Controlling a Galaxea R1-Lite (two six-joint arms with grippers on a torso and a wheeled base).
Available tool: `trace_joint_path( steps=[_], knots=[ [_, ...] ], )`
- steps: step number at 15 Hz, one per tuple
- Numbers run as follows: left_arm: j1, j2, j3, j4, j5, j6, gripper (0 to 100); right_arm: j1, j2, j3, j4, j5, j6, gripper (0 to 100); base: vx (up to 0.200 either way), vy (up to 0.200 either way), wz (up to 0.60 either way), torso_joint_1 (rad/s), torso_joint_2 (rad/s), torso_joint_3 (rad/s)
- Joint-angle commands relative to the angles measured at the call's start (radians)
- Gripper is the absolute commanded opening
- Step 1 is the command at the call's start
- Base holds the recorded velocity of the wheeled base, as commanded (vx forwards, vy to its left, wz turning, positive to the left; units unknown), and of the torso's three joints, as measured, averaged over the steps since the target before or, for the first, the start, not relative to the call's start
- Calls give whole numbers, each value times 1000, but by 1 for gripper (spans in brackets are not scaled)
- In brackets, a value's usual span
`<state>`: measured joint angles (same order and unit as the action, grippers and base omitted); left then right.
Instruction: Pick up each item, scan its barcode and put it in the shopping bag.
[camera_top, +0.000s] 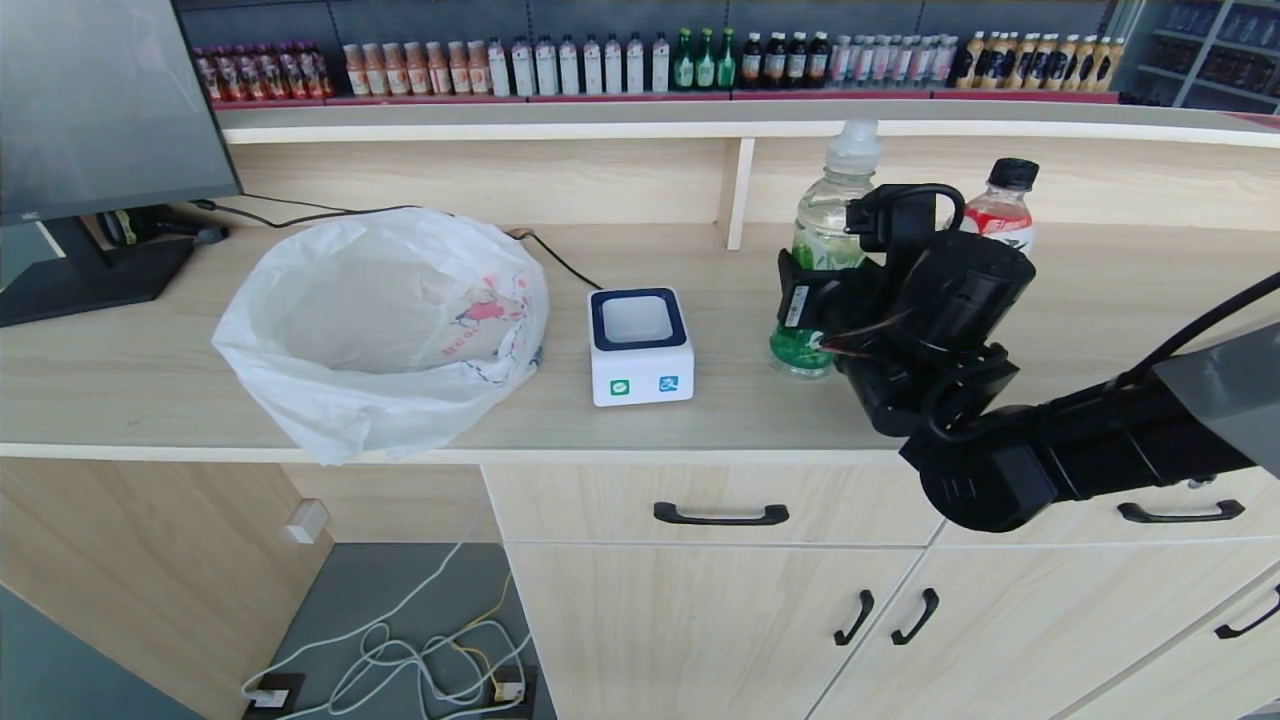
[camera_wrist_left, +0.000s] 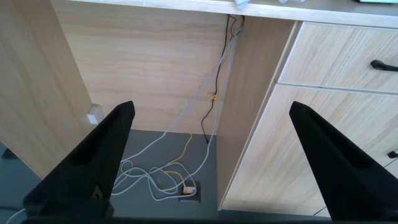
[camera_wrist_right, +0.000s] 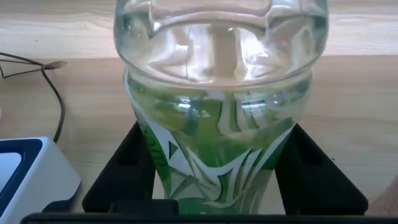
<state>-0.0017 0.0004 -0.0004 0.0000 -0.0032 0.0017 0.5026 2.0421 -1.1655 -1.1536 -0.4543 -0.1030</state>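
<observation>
The bag (camera_top: 300, 400), at the scanner's (camera_top: 640, 345) 9 o'clock, looks empty. The right gripper (camera_top: 812, 300) is clamped round the green bottle (camera_top: 825, 215), which stands at 3 o'clock. The red bottle (camera_top: 1000, 215) waits beyond it. The left gripper (camera_wrist_left: 211, 124) hangs open below the counter (camera_top: 150, 380). I'd say no scanning is done.

Black right arm (camera_top: 1000, 470) and right claw (camera_top: 812, 300), rounded joints, looped cable (camera_top: 930, 186) (grey shell (camera_top: 1215, 385) behind)

The clear bottle (camera_top: 824, 215) carries green-and-white patterning.
</observation>
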Motion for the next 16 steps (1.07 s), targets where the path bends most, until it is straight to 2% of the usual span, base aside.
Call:
trace_joint_path(
  steps=[1, 5, 12, 16],
  knots=[
    [0, 0, 0, 0, 0, 0, 100, 1, -19, 3, -6, 0, -1, 0, 0, 0, 0, 0, 0, 0],
    [0, 0, 0, 0, 0, 0, 100, 1, -60, 20, -37, -1, -15, 0, 0, 0, 0, 0, 0, 0],
    [0, 0, 0, 0, 0, 0, 100, 42, -201, 162, -90, 6, -84, 0, 0, 0, 0, 0, 0, 0],
    [0, 0, 0, 0, 0, 0, 100, 157, -290, 346, -198, 0, -135, 0, 0, 0, 0, 0, 0, 0]
  ],
)
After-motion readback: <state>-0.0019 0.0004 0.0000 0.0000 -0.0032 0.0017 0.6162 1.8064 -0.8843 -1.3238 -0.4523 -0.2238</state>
